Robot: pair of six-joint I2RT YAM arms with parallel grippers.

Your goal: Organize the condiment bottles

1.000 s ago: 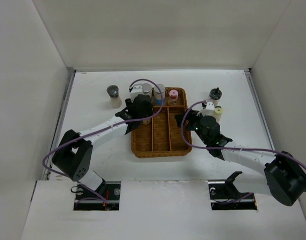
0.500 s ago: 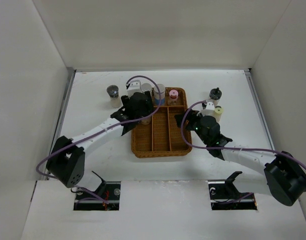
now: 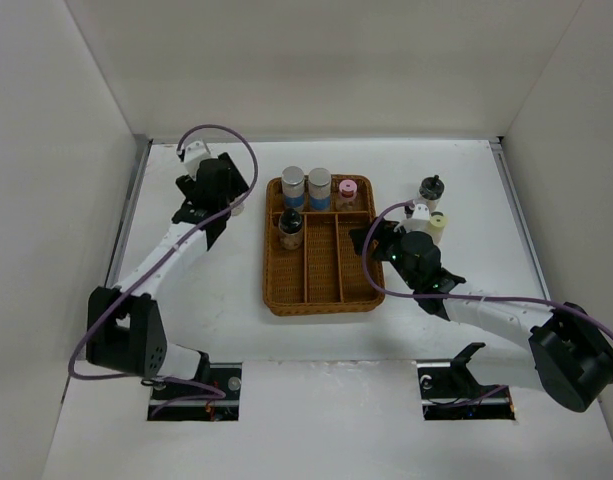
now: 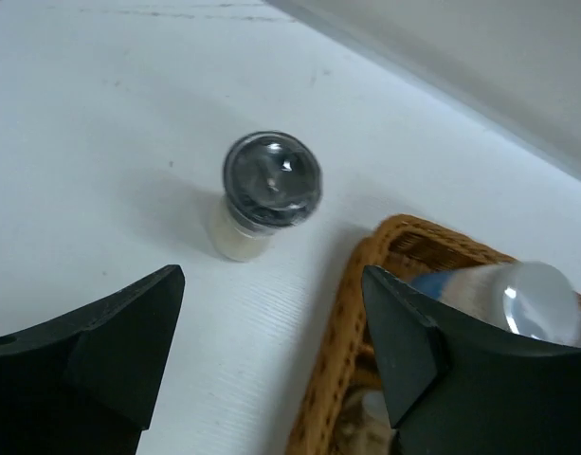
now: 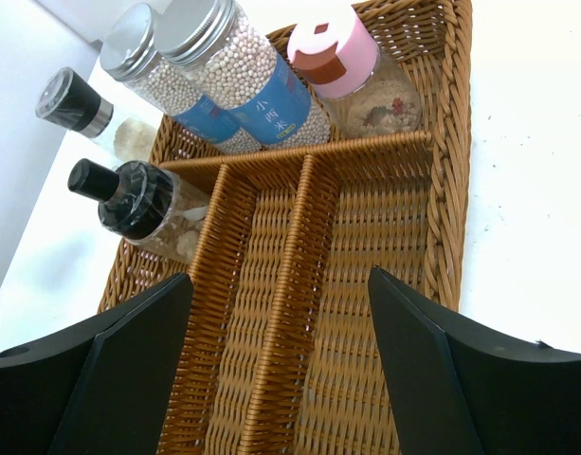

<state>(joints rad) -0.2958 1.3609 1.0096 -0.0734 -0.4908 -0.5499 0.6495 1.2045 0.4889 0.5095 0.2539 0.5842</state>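
Note:
The brown wicker tray [image 3: 321, 285] holds two grey-capped, blue-labelled bottles [image 3: 292, 185] [image 3: 319, 184], a pink-capped jar [image 3: 346, 191] and a black-topped jar [image 3: 290, 228]; they also show in the right wrist view [image 5: 262, 90] [image 5: 356, 66] [image 5: 138, 204]. My left gripper [image 3: 224, 192] is open and empty over the table left of the tray. It mostly hides a black-topped shaker, which stands just ahead of the fingers in the left wrist view [image 4: 269, 185]. My right gripper [image 3: 371, 240] is open and empty at the tray's right side [image 5: 281, 284]. A black-topped shaker [image 3: 432, 188] and a pale-yellow-capped jar [image 3: 437, 224] stand right of the tray.
White walls close in the table on the left, back and right. The tray's middle and right long front compartments [image 5: 366, 313] hold nothing. The tray's rim [image 4: 352, 313] is close to my left gripper's right finger. Purple cables loop above both arms.
My left gripper has left the black-topped jar standing in the tray's left compartment and swung away to the far left, over the shaker there. The right arm has not moved.

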